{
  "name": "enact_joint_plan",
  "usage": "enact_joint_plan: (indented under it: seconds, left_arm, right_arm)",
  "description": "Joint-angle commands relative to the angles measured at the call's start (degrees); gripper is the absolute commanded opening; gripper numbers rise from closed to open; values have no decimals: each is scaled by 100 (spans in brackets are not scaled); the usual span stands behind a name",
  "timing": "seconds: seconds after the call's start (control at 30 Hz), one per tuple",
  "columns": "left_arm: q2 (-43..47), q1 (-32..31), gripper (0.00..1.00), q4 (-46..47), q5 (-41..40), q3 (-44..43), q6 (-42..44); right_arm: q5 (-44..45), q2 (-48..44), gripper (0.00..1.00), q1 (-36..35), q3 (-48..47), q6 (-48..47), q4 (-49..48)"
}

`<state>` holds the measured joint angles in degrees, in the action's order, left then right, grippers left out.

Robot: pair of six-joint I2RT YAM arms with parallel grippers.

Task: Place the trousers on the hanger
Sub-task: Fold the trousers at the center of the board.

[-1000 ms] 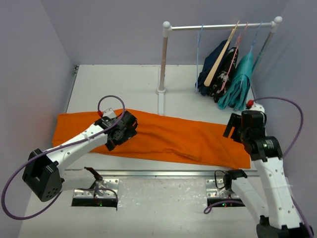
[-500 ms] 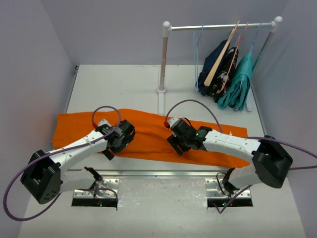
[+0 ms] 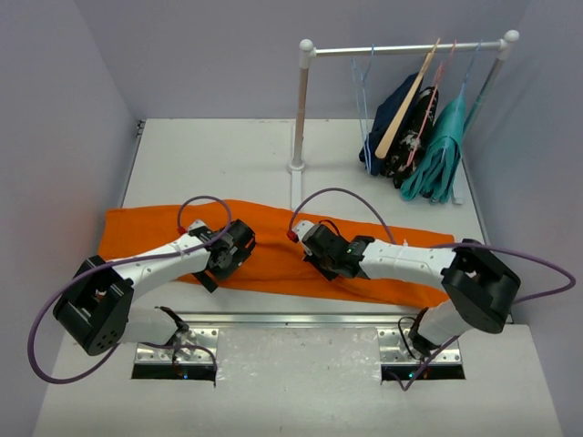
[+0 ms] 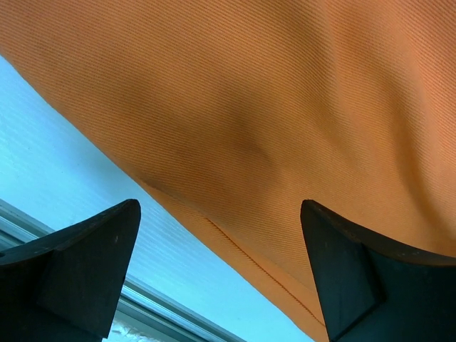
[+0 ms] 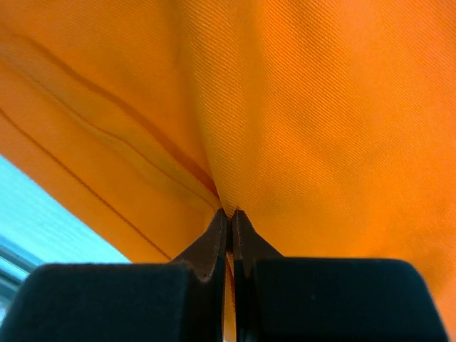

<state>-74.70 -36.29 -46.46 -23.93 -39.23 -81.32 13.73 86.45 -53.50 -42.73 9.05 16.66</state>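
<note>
The orange trousers [image 3: 146, 232] lie flat and lengthwise across the table. The pale blue wire hanger [image 3: 365, 100] hangs empty on the rack rail at the back. My left gripper [image 3: 211, 270] is open low over the trousers' near hem [image 4: 235, 246], one finger [image 4: 85, 256] over bare table, the other [image 4: 356, 271] over cloth. My right gripper [image 3: 325, 266] sits on the middle of the trousers near the front edge. It is shut [image 5: 229, 211], pinching a raised fold of orange cloth [image 5: 299, 128] between its tips.
A white clothes rack [image 3: 299, 109] stands at the back. On its rail hang a tan wooden hanger [image 3: 405, 105] with a navy garment [image 3: 396, 132] and a teal garment [image 3: 440, 150]. A metal strip [image 3: 291, 319] runs along the near table edge.
My right arm swung in from the far right to the middle of the trousers and closed on a fold. My left gripper shifted slightly towards the near hem and stays open.
</note>
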Motion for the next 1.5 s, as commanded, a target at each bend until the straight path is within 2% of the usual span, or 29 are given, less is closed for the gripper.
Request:
enact_joint_plan:
  seconds: [0.0,0.2,0.3,0.37,0.47,0.6,0.77,0.93,1.0,1.07,1.27,1.3,1.37,1.47]
  left_arm:
    - [41,8,92,180,-67,124,-98]
    - [-45,8,89,348,0,217,-99]
    - [-1,-1,88,324,-63,197,-45]
    - [-1,-1,83,345,-98,201,1]
    - [-32,-8,78,489,-83,270,23]
    - [-137,-3,77,611,-75,285,40]
    - [-349,-1,63,863,-44,371,151]
    - [-581,-18,40,998,-5,425,153]
    - [-569,-18,34,972,-42,435,142]
    - [-546,-18,22,956,-59,433,117]
    - [-88,-24,18,590,-150,382,85]
    - [-12,-27,14,531,-171,373,82]
    - [225,-34,1,429,-198,386,88]
    - [531,-36,0,309,-243,444,90]
  right_arm:
    - [44,-475,0,-229,-20,14,-179]
    - [-192,-898,0,-544,45,161,85]
    - [-132,-915,0,-681,-77,354,528]
    - [97,-870,2,-687,-74,454,781]
    - [601,-699,30,-673,-70,688,907]
    - [541,-579,45,-736,-246,622,927]
    - [667,-594,48,-925,-410,527,909]
    - [701,-686,49,-926,-280,605,832]
    - [691,-746,49,-926,-193,624,785]
    - [685,-761,49,-926,-181,624,767]
    - [707,-558,54,-891,-145,554,760]
    - [690,-519,55,-872,-131,554,758]
    - [588,-444,55,-751,-77,587,751]
    - [445,-375,55,-470,19,732,732]
